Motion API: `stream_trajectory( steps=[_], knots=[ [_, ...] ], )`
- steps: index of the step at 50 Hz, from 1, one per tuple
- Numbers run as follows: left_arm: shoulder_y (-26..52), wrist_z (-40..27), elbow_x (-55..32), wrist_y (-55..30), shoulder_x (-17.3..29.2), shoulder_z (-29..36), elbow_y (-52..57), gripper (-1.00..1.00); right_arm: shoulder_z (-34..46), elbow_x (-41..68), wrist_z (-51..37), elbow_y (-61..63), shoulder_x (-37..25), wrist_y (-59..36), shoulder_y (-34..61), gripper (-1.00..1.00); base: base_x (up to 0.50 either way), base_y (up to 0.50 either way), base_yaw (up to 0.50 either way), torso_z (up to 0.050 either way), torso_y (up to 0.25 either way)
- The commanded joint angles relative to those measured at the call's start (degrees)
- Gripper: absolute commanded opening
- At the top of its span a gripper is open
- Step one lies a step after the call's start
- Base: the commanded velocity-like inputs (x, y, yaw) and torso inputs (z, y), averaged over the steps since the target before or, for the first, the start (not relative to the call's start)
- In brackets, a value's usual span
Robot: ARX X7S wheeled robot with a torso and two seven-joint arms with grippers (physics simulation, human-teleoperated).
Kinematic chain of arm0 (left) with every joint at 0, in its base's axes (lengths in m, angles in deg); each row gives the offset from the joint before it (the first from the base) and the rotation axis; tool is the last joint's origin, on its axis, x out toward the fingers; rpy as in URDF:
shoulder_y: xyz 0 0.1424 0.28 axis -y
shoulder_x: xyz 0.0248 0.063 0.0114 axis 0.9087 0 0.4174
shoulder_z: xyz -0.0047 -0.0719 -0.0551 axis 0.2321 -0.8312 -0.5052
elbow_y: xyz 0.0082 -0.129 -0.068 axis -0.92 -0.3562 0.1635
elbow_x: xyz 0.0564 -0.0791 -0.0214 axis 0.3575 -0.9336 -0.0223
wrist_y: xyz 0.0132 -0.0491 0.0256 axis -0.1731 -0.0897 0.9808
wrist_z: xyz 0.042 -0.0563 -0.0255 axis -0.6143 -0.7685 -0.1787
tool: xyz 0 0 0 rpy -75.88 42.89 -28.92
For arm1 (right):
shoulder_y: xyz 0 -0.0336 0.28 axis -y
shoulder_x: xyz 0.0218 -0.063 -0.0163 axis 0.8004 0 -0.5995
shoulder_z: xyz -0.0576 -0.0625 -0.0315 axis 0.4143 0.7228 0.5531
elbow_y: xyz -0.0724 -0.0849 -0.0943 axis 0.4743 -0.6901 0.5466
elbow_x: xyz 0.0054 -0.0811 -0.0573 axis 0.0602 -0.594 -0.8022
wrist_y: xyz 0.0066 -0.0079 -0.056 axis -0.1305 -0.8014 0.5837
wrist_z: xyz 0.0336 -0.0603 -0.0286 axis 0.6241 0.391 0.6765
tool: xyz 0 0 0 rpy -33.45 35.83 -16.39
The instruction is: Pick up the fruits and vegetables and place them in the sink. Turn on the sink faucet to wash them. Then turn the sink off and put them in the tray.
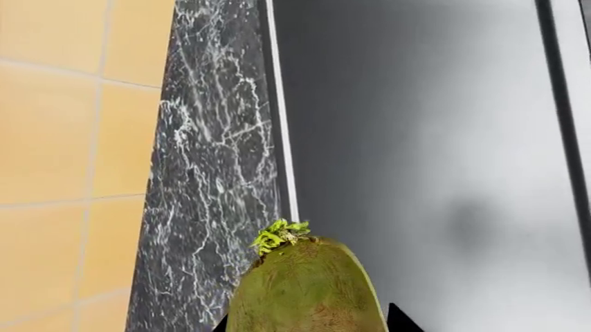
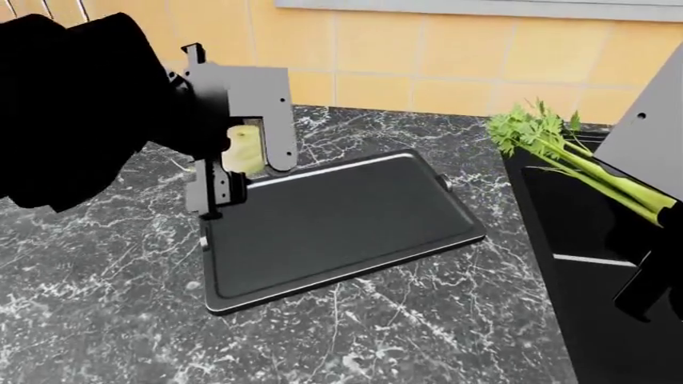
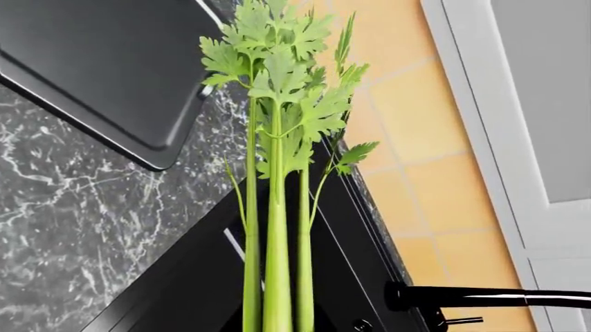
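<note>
Celery stalk [image 2: 577, 164], leafy, ribbed (apparently gripped), above matte sink [image 2: 581, 240].

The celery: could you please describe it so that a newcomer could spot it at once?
Start at the black sink at the marble counter's right end. Above it the right pincer holds the celery, slanting toward the tiled wall. It is the only long, light green stalk with a leafy top.

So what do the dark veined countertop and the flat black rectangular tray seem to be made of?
The dark veined countertop looks like polished black marble or stone, judging by its irregular white veins. The flat black rectangular tray looks like matte metal or plastic: an even dark face, a pale glint along its raised rim.
</note>
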Motion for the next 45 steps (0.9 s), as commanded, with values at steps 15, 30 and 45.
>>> stream_trajectory(
  steps=[15, 30, 45],
  knots=[
    [-4.39, 4.07, 3.57, 5.5, -14.11, 6.19, -20.03, -1.0, -0.81, -2.63, 0.38, 0.04, -0.44, -0.11, 0.46, -1.0, 0.0, 0.0, 0.0, 0.001, 0.001],
    [-7.15, 4.46, 4.15, 7.09, -15.6, 8.36, -20.04, -1.0, -1.35, -2.32, 0.4, 0.25, -1.23, -0.18, 0.56, -1.0, 0.0, 0.0, 0.0, 0.001, 0.001],
    [-8.4, 5.93, 4.97, 8.19, -16.34, 11.29, -19.14, -1.0, -1.1, -2.79, 0.72, -0.03, -1.0, -0.12, 0.43, -1.0, 0.0, 0.0, 0.0, 0.0, 0.001]
  ],
)
